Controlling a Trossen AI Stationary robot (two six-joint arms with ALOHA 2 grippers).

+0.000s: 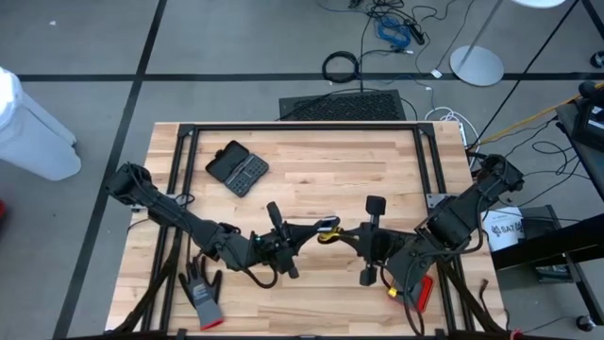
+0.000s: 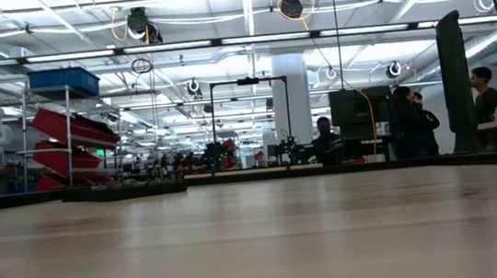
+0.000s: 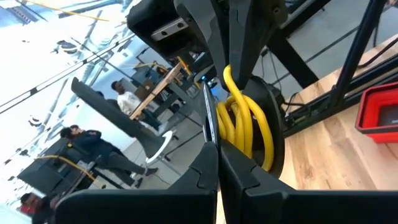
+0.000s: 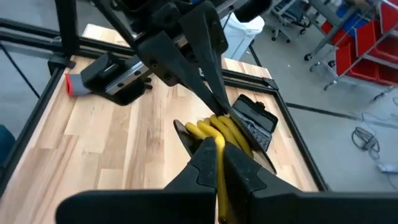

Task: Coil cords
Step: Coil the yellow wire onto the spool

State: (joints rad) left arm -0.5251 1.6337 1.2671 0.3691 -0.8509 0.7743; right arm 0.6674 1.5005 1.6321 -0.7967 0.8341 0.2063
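The left gripper [image 3: 217, 146] is pinched shut on the edge of the dark round cord holder and the right gripper [image 4: 219, 144] on the yellow cord [image 1: 327, 229], holding its small bundle of loops between them above the table [image 1: 396, 151], toward its front edge. Gripping from opposite sides likely keeps the loops gathered so the coil cannot spring apart.

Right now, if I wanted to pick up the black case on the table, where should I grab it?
Grab the case across its narrow width, coming straight down from above. It lies flat and slanted on the table, apart from everything else, so its two long edges are free. Both tools are busy, the left shut on the dark cord holder and the right on the yellow cord nearer the front.
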